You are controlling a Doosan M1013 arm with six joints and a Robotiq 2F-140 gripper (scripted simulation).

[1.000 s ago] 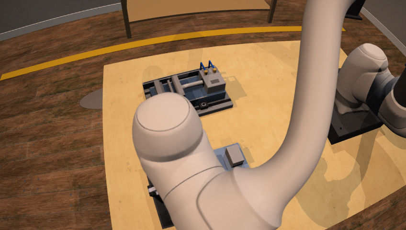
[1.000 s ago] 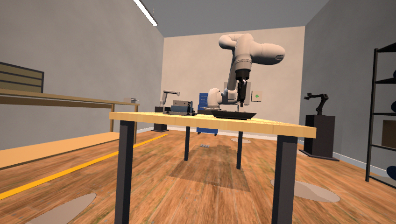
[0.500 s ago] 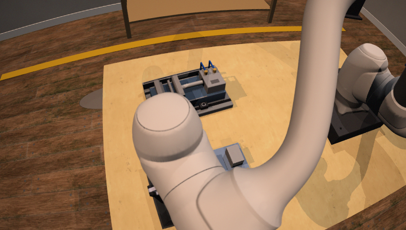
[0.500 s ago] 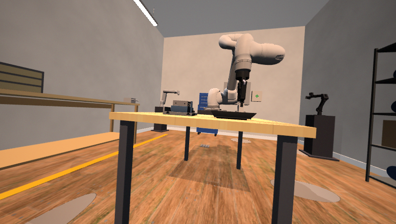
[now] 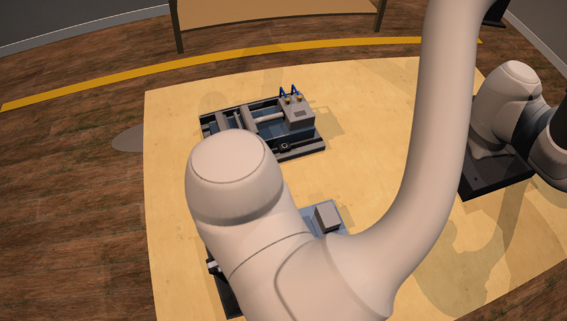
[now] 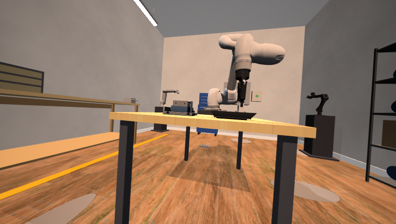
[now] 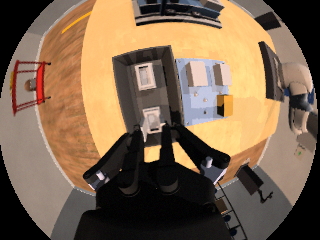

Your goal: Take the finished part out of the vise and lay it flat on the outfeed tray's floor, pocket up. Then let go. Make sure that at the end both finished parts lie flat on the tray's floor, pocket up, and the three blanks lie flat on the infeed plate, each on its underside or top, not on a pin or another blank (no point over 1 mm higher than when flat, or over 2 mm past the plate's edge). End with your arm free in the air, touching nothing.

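So the Robotiq gripper (image 6: 241, 105) (image 7: 153, 121) is clamped on a pale rectangular part with its pocket facing up (image 7: 152, 120), fingers fairly close together, one on each side of it. That's the finished part, and it's at the near end of the dark outfeed tray (image 5: 228, 298) (image 6: 234, 115) (image 7: 121, 92), inside the walls as the wrist view has it. Can't tell if it's touching the tray floor. A second pocketed part (image 7: 145, 76) sits in the tray's far end, pocket up. Right beside the tray, a blue plate (image 5: 308, 217) (image 7: 192, 112) carries two grey blocks (image 7: 197, 74) and an orange one (image 7: 225, 105). The vise (image 5: 300, 115) (image 6: 180, 107) (image 7: 177, 14) is off on the same table.
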